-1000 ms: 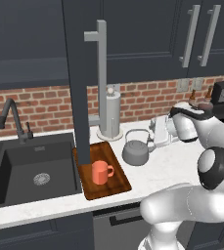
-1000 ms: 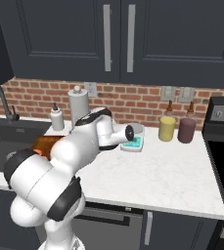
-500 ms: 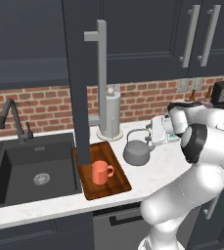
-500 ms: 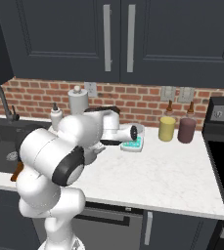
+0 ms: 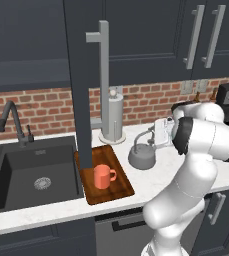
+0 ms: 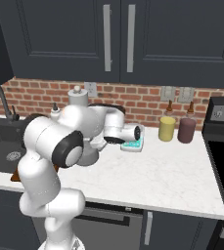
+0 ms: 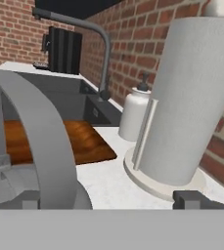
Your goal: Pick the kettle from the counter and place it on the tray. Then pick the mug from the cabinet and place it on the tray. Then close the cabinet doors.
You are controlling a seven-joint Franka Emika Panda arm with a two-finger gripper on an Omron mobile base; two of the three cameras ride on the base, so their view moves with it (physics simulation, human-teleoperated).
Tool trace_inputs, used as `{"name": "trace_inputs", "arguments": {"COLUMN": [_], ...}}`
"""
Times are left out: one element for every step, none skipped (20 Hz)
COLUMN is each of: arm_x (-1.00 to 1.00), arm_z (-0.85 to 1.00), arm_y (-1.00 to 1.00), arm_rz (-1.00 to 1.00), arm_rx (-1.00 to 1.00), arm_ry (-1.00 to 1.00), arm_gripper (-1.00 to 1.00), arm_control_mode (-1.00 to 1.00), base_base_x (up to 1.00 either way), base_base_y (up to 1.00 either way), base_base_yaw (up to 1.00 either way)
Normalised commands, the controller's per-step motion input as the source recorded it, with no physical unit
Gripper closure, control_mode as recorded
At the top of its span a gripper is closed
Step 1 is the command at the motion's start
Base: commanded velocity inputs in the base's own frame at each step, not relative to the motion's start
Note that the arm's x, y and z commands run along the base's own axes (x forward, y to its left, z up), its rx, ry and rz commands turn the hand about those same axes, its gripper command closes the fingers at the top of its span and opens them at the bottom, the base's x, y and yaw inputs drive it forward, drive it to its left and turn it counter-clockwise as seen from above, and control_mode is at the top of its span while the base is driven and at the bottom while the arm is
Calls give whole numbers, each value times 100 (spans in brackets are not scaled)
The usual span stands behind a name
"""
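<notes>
Left of the pincer, going left to right in the left base view: the black sink is farthest off, then the tray on the counter, with the mug already standing on it under the edge of the open cabinet door. The kettle is next, on the counter just right of the tray, not on it, directly in front of the pincer; its arched handle looms close at the left of the hand view. Paper-towel roll stands behind the kettle, against the brick wall. Pincer fingers are apart, nothing between them; both fingertips show low in the hand view. In the right base view, a teal sponge lies just beyond the hand, and a yellow tumbler and maroon tumbler stand well right of it.
</notes>
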Motion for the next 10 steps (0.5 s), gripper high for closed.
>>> {"name": "trace_inputs", "arguments": {"arm_x": [0,-1,-8,-10,-9,-12,-11,-14,-9,-8], "arm_z": [-11,-9,-10,-7,-4,-4,-4,-7,-2,-3], "arm_y": [17,15,16,15,18,18,18,21,28,29], "arm_rz": [0,0,0,0,0,0,0,0,0,0], "arm_rx": [0,0,0,0,0,0,0,0,0,0], "arm_ry": [0,0,0,0,0,0,0,0,0,0], "arm_gripper": [-100,-100,-100,-100,-100,-100,-100,100,100,100], "arm_control_mode": [-100,-100,-100,-100,-100,-100,-100,-100,-100,-100], "base_base_x": [0,0,0,0,0,0,0,0,0,0], "base_base_y": [0,0,0,0,0,0,0,0,0,0], "base_base_yaw": [0,0,0,0,0,0,0,0,0,0]}}
